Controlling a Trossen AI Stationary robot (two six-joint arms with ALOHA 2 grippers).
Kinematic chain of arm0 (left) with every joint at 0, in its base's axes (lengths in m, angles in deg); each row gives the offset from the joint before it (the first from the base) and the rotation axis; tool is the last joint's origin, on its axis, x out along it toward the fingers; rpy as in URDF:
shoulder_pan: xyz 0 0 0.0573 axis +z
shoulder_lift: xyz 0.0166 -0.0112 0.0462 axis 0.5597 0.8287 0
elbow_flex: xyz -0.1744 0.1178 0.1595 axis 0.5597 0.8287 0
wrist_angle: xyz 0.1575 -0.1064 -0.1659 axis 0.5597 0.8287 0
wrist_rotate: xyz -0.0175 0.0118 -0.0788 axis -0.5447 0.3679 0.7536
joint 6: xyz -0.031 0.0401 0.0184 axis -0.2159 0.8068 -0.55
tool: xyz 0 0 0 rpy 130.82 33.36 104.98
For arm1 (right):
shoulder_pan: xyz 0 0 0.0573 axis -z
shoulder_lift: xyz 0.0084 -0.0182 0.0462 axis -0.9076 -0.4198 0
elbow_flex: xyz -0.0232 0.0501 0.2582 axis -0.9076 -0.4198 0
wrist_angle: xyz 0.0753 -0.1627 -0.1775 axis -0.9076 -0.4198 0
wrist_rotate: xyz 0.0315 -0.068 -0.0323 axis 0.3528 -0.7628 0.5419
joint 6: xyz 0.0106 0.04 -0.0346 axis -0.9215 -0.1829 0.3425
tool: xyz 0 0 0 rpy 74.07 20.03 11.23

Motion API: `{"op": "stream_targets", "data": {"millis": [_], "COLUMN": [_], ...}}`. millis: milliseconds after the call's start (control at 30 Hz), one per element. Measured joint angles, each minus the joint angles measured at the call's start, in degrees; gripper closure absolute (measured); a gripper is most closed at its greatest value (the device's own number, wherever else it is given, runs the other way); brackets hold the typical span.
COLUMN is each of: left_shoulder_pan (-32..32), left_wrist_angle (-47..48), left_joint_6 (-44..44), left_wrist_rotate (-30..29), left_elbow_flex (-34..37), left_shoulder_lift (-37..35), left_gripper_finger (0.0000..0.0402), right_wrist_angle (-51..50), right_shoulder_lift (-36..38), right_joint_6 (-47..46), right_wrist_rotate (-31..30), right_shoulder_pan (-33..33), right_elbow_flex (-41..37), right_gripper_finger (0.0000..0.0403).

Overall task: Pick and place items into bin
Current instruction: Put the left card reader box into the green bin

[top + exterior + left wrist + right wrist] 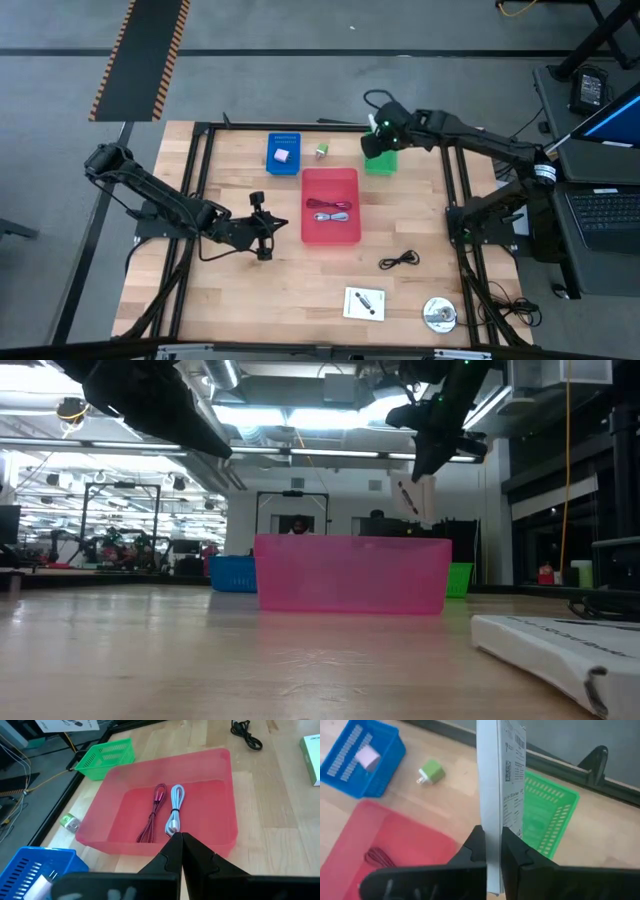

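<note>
Items are lying scattered about the red tray (312, 180), which we are taking as our landmark at the middle of the table (170, 200). Going left to right, we are finding the left gripper (262, 238) hovering just left of the red tray, its fingers pressed together on nothing. Behind the tray's left corner, a blue tray (284, 165) is holding a pink block (283, 156). Inside the red tray, two coiled cables (331, 211) are lying side by side, one reddish, one pale. A white-green charger (322, 151) is sitting just behind the tray on bare wood. In front of the tray, toward its right, a white card with black part (364, 303) is lying flat. A black cable (399, 260) is lying in front of the tray's right corner. Behind the tray's right corner, the right gripper (493, 851) is holding up over a green tray (550, 822), pinching a flat white packet (497, 780) on edge. Farthest right and in front, a silver disc (440, 314) is resting.
</note>
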Motion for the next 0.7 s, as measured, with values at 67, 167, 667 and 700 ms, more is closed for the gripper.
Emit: {"op": "stream_targets", "data": {"millis": [67,167,667,700], "left_shoulder_pan": [0.0,0.0,0.0,0.0], "left_wrist_angle": [0.0,0.0,0.1,0.1], "left_joint_6": [0.0,0.0,-3.2,-3.7], "left_wrist_rotate": [0.0,0.0,2.8,3.3], "left_elbow_flex": [0.0,0.0,0.0,0.0], "left_shoulder_lift": [0.0,0.0,0.0,0.0], "left_gripper_finger": [0.04,0.04,0.04,0.04], "right_wrist_angle": [0.0,0.0,13.6,13.6], "right_shoulder_lift": [0.0,0.0,0.3,0.3], "right_joint_6": [-1.6,-4.0,-11.7,-12.3], "right_wrist_rotate": [0.4,1.2,3.0,3.1], "right_shoulder_pan": [0.6,0.8,0.2,0.4], "right_elbow_flex": [0.0,0.0,-12.6,-12.9], "right_gripper_finger": [0.0394,0.0394,0.0394,0.0394]}}
